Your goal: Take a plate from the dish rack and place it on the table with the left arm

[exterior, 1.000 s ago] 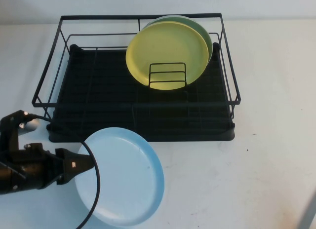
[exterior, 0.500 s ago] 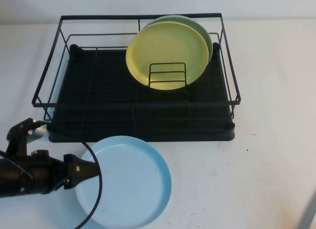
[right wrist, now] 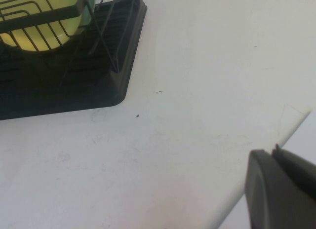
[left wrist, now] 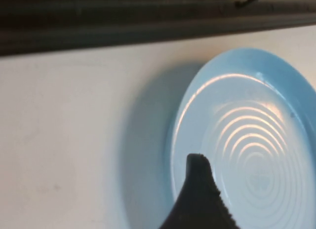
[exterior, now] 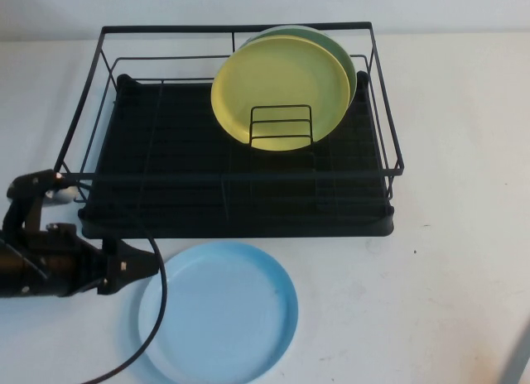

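The light blue plate [exterior: 219, 314] lies nearly flat on the table [exterior: 455, 235], just in front of the dish rack [exterior: 166, 194]. My left gripper [exterior: 147, 266] is at the plate's left rim, low over the table, and is opening to let go of that rim. In the left wrist view one black finger [left wrist: 197, 189] lies on top of the plate [left wrist: 247, 140]; the other finger is hidden under it. A shadow beside the rim shows that this edge sits slightly off the table. My right gripper [right wrist: 277, 189] is shut and empty at the table's near right edge.
A yellow plate [exterior: 273, 78] and a green plate [exterior: 348, 61] behind it stand in the small wire holder at the rack's back right. The rack's front edge [left wrist: 148, 26] runs close behind the blue plate. Its corner [right wrist: 74, 86] shows in the right wrist view.
My left gripper has lowered the blue plate from a tilted pose to nearly flat on the table and shifted it slightly right. The right arm has not moved.
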